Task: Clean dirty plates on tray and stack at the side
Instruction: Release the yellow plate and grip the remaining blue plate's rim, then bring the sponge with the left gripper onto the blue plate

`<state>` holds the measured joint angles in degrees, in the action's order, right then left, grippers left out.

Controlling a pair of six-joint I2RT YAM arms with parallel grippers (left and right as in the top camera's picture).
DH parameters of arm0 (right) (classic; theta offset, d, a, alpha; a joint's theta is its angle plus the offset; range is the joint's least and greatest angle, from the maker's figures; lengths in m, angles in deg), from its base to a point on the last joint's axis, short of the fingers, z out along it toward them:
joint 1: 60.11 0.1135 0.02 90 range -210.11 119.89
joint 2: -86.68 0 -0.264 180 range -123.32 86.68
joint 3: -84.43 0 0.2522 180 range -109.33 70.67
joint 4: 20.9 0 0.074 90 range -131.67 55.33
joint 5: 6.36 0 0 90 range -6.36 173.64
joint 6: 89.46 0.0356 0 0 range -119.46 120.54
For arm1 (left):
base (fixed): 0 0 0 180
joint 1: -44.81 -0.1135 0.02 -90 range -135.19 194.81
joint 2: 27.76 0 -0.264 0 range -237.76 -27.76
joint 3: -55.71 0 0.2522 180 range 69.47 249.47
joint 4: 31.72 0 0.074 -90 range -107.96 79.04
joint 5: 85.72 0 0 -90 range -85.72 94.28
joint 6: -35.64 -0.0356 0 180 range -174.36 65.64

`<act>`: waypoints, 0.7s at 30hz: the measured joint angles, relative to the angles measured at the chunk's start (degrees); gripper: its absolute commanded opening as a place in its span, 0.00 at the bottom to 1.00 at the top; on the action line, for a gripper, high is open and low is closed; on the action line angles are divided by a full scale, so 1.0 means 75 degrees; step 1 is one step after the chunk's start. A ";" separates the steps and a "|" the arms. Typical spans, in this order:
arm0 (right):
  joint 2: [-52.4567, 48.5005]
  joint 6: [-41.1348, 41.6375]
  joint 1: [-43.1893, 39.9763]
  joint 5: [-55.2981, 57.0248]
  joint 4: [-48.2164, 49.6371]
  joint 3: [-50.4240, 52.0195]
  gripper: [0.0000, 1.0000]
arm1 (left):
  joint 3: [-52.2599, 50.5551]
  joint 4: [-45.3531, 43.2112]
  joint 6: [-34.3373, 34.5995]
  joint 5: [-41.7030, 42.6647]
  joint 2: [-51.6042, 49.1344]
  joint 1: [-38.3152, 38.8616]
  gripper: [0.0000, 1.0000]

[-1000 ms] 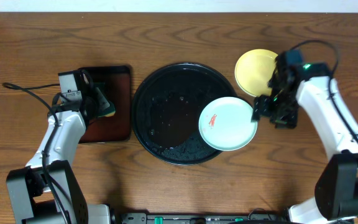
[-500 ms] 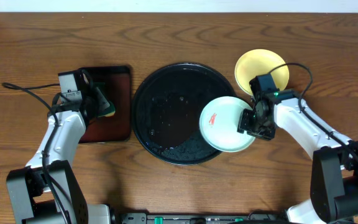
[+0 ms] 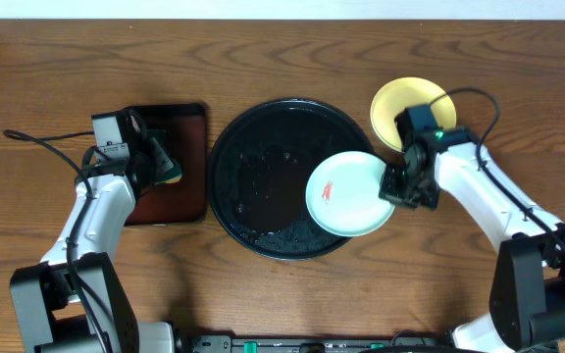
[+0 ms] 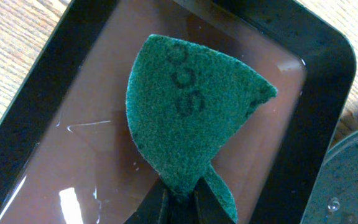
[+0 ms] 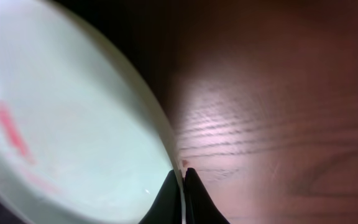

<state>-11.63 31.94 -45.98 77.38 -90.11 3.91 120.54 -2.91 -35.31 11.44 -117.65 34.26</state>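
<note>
- Clamping the right-hand rim of a small round pale mint-white plate (image 3: 346,196), the right pincer (image 5: 180,186) has its two dark fingers pressed together on the thin plate edge.
- A small red-orange smear (image 3: 329,190) marks that plate just left of its centre.
- The mint-white plate lies over the near right part of the large round glossy black tray (image 3: 263,176), and its right side reaches past the tray's rim above the brown wooden counter (image 3: 361,49).
- Whether the plate rests on the black tray or is raised off it cannot be told.
- A small round pale yellow plate (image 3: 405,103) sits on the counter just beyond the black tray's far right edge, partly covered by the right arm.
- The left pincer (image 4: 179,204) is closed on the narrow end of a green scouring pad (image 4: 191,112).
- The pad hangs over a rectangular dark reddish-brown tray (image 4: 104,168) whose floor gleams wet.
- This rectangular tray lies just left of the black tray, not touching it.
</note>
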 measured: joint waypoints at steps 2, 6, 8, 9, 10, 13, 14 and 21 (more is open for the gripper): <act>0.0000 -0.0114 0.0003 -0.0055 0.0029 -0.0335 0.01 | 0.0000 -0.0003 0.0000 0.0003 0.0000 0.0000 0.08; 0.0000 -0.0227 0.0146 -0.0114 0.0656 -0.0551 0.01 | 0.0000 -0.0009 0.0000 0.0003 0.0000 0.0000 0.08; -0.0052 -0.0259 0.0289 -0.0149 0.0968 -0.0551 0.01 | 0.0000 -0.0032 0.0000 0.0003 0.0000 0.0000 0.08; -0.0108 -0.0259 0.0370 -0.0184 0.1137 -0.0551 0.01 | 0.0000 -0.0052 0.0000 0.0003 0.0000 -0.0003 0.08; -0.0198 -0.0262 0.0466 -0.0221 0.1335 -0.0551 0.01 | 0.0000 -0.0070 0.0000 0.0003 0.0000 -0.0003 0.08; -0.0554 -0.0280 0.0801 -0.0277 0.1827 -0.0551 0.01 | 0.0000 -0.0073 0.0000 0.0003 0.0000 0.0000 0.08; -0.0673 -0.0280 0.0892 -0.0306 0.1967 -0.0551 0.01 | 0.0000 -0.0082 0.0000 0.0003 0.0000 0.0000 0.08; -0.1475 -0.0248 0.1469 -0.0481 0.2626 -0.0551 0.01 | 0.0000 -0.0475 0.0000 0.0006 -0.0376 0.0000 0.08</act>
<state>-22.68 30.08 -34.96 73.77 -70.41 -0.22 120.54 -6.47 -35.31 11.48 -120.47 34.26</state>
